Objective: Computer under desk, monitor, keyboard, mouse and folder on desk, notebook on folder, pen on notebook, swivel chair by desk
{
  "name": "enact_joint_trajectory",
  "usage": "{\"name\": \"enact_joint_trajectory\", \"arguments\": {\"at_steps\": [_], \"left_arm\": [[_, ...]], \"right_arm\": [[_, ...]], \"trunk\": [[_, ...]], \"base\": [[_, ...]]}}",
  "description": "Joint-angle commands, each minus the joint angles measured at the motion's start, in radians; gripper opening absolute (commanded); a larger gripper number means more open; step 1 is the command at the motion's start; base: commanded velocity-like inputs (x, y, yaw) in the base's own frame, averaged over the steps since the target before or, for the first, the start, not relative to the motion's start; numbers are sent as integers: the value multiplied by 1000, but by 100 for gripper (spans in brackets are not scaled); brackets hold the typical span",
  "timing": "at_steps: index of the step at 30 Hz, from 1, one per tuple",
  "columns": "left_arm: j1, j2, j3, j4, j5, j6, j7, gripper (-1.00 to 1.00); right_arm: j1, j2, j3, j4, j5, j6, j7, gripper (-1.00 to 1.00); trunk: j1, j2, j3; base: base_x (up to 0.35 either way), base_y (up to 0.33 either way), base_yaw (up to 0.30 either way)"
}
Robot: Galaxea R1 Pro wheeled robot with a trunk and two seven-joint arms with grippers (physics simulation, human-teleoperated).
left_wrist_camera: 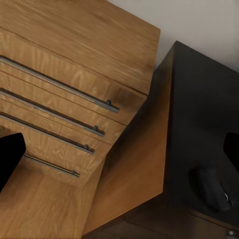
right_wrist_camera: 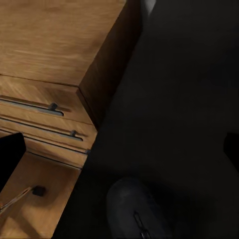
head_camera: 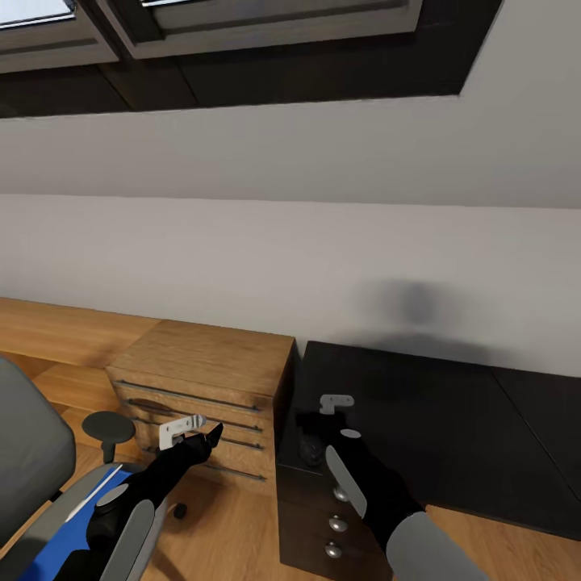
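Right claw (head_camera: 336,403), fingers apart, hovers over the mouse (right_wrist_camera: 137,209) on the desk (head_camera: 452,420); lower squarely before closing. Left claw's (head_camera: 187,428) state unclear.

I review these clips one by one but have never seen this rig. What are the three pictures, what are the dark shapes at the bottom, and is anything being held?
These are simulator renders from a two-armed wheeled robot. The big picture is from its head camera, looking down over both arms. The dark shapes are those arms: the left gripper hangs in front of a wooden drawer unit, the right gripper over the black desk. The two small pictures come from cameras near each gripper. Both show a black mouse lying on the desk near its corner, below the right gripper. At lower left is the swivel chair, with the blue folder and a pale pen on its seat. Neither gripper appears to hold anything; whether the jaws are open is unclear.
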Motion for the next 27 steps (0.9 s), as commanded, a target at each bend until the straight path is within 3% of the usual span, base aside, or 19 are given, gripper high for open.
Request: {"name": "enact_joint_trajectory", "arguments": {"at_steps": [1, 4, 9, 17, 27], "left_arm": [[-1, 1, -2, -1, 11, 3, 10, 100], [-1, 1, -2, 0, 11, 3, 10, 100], [-1, 1, -2, 1, 12, 3, 10, 100], [-1, 2, -1, 2, 13, 3, 9, 100], [-1, 2, -1, 3, 14, 3, 9, 100]], "right_arm": [[-1, -1, 2, -11, -12, 19, -10, 100], [1, -1, -5, -70, -24, 82, -12, 100], [7, -2, -8, -173, -34, 116, -22, 100], [10, 0, -10, -203, -40, 118, -34, 100], [10, 0, -38, -207, -39, 115, -34, 100]], "trunk": [[0, -1, -1], [0, -1, -1], [0, -1, -1], [0, -1, -1], [0, -1, -1]], "base": [[0, 0, 0], [0, 0, 0], [0, 0, 0], [-10, 0, 0], [-302, 0, 0]]}}
